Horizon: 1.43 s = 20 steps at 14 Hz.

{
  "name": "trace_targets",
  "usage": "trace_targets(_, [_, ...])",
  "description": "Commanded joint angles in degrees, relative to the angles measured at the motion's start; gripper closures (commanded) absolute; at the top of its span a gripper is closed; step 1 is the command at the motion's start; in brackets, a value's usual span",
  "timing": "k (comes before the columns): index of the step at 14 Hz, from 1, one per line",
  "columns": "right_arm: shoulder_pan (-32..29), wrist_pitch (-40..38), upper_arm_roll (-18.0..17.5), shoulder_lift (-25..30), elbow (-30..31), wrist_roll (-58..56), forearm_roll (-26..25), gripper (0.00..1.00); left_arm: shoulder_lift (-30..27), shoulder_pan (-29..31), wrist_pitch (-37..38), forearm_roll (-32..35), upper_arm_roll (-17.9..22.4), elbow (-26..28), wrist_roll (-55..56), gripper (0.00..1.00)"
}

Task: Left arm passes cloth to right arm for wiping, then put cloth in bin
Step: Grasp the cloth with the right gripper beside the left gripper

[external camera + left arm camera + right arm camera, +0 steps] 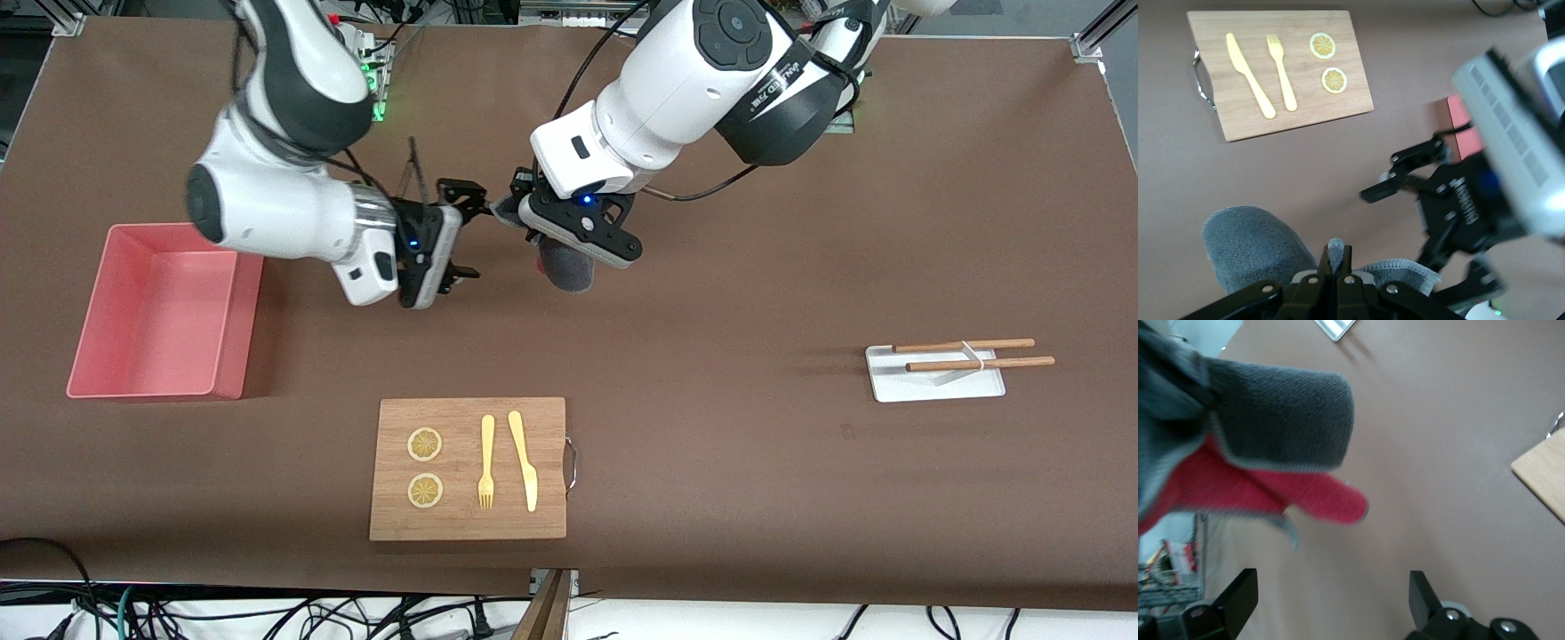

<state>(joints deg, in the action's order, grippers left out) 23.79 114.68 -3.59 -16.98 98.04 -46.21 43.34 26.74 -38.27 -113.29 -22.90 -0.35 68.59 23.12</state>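
My left gripper [553, 253] hangs over the middle of the table, shut on the dark grey cloth [569, 269]. In the left wrist view its closed fingertips [1336, 257] pinch a fold of the cloth [1251, 243]. My right gripper [471, 231] is open and level with the cloth, close beside it toward the right arm's end, not touching it. Its fingers [1381, 189] show in the left wrist view. In the right wrist view the right gripper [1331, 600] is open with the cloth [1285, 420], grey with a red underside, ahead of it. The pink bin [249, 320] stands empty toward the right arm's end.
A wooden board [468, 409] with two lemon slices, a fork and a knife lies nearer the front camera. A small white tray [889, 387] with two wooden chopsticks sits toward the left arm's end.
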Motion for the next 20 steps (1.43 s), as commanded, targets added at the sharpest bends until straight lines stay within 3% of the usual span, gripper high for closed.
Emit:
trace_targets(1, [0.56, 5.72, -0.54, 4.22, 8.11, -5.45, 5.07, 0.00, -0.11, -0.40, -0.35, -1.10, 0.53, -1.00, 7.00, 1.00])
trace_targets(5, [0.56, 10.29, -2.83, 8.97, 15.68, -6.44, 8.34, 0.00, -0.11, -0.41, -0.35, -1.01, 0.53, -1.00, 7.99, 1.00])
trace_targets(17, [6.00, 20.49, -3.88, 6.08, 14.55, -5.38, 16.16, 0.01, -0.11, -1.28, -0.44, -0.57, 0.53, -1.44, 13.09, 1.00])
trace_targets(18, [6.27, 21.72, -3.88, 5.65, 14.55, -5.38, 16.77, 0.08, -0.11, -1.37, -0.44, -0.57, 0.53, -1.44, 13.00, 1.00])
trace_targets(19, [6.27, 21.99, -3.88, 5.64, 14.46, -5.38, 16.78, 0.25, -0.11, -1.37, -0.44, -0.57, 0.53, -1.44, 13.00, 1.00])
trace_targets(20, [6.27, 21.99, -3.88, 5.64, 14.46, -5.47, 16.78, 0.51, -0.11, -1.37, -0.44, -0.48, 0.53, -1.35, 13.00, 1.00])
